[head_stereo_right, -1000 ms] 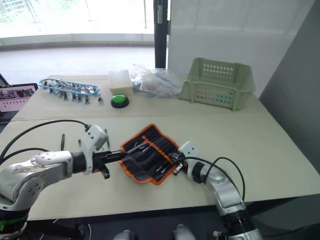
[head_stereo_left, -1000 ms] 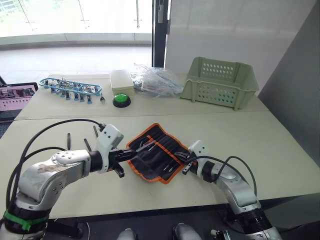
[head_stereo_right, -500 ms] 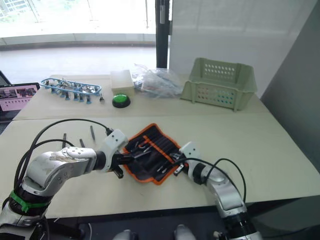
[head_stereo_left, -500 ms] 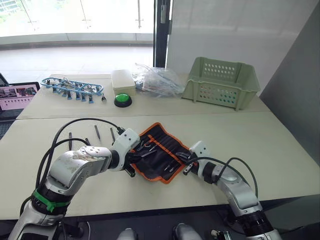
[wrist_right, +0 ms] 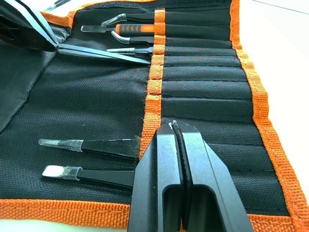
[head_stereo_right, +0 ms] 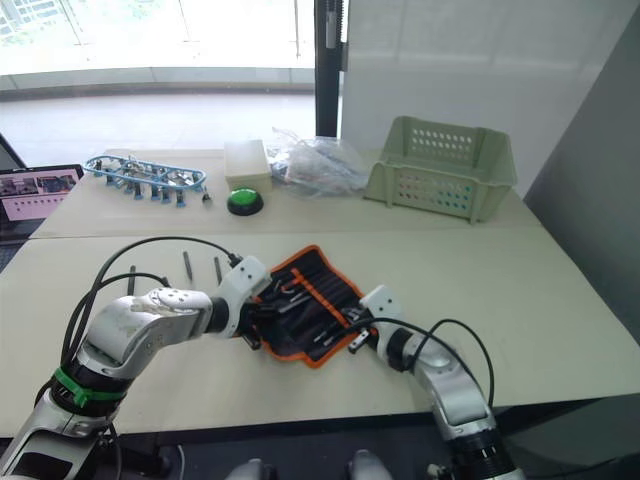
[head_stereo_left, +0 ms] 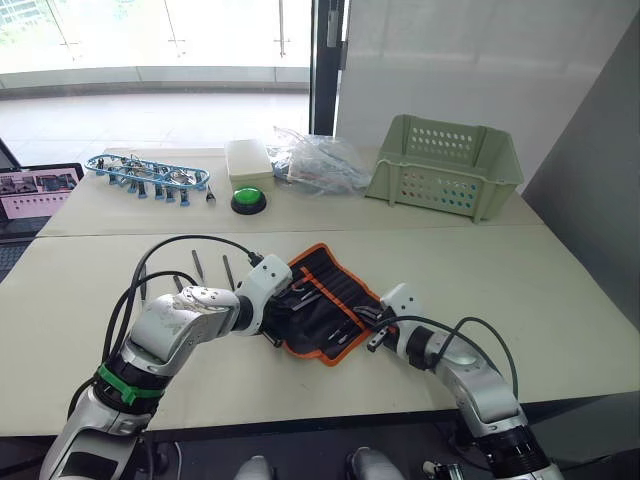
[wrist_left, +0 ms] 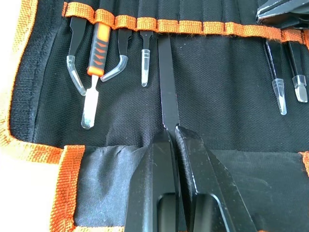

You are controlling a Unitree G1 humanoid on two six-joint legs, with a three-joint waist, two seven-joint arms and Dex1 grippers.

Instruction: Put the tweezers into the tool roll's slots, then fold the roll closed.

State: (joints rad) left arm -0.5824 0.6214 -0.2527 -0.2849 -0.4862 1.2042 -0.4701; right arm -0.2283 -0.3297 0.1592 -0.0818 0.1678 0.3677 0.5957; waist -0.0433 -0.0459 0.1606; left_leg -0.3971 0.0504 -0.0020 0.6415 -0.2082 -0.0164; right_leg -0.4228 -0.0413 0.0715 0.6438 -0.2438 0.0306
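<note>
The left pincer (wrist_left: 172,133) grips a black tweezer (wrist_left: 167,87), its far end entering a slot (wrist_left: 166,26) of the tool roll (head_stereo_left: 325,300). The right pincer (wrist_right: 173,126) is shut on nothing, its tips resting on the roll beside the orange band (wrist_right: 153,92).

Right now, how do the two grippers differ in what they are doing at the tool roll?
The left gripper is shut on a tweezer, feeding it into a slot under the orange band; the right gripper is shut on nothing, its tips resting on the tool roll beside that band. The left works from the roll's left edge, the right from its right edge. Both are shut and over the open roll.
</note>
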